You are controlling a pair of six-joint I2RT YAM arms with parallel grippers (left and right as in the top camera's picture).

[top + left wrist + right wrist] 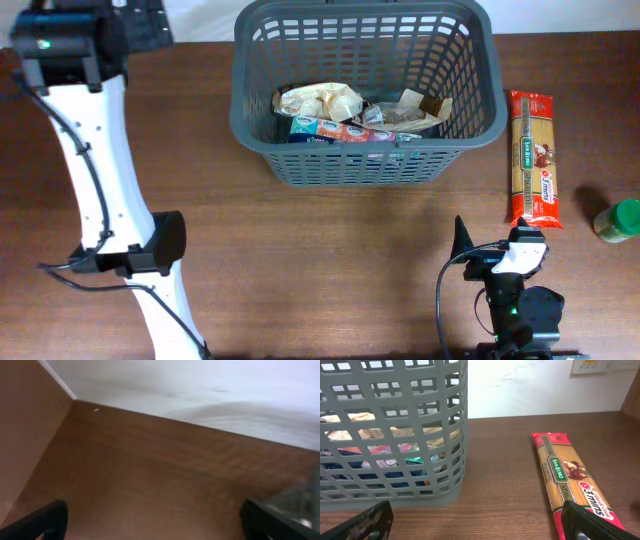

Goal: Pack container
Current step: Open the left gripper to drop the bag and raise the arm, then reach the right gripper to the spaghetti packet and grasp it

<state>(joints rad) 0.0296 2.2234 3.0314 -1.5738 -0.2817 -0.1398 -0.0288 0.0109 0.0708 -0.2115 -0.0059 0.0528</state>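
Note:
The dark grey slotted basket (365,150) stands at the back middle of the table and holds several snack packets (320,102). It also shows in the right wrist view (395,435). A red spaghetti packet (533,160) lies to its right, also in the right wrist view (570,480). A green-lidded jar (617,221) stands at the right edge. My right gripper (477,527) is open and empty near the front edge, its right finger over the packet's near end. My left gripper (155,522) is open and empty above bare wood at the far left back.
The left arm's white link (100,170) stretches down the left side of the table. The arm's dark wrist is at the back left. A white wall (200,385) borders the table's far edge.

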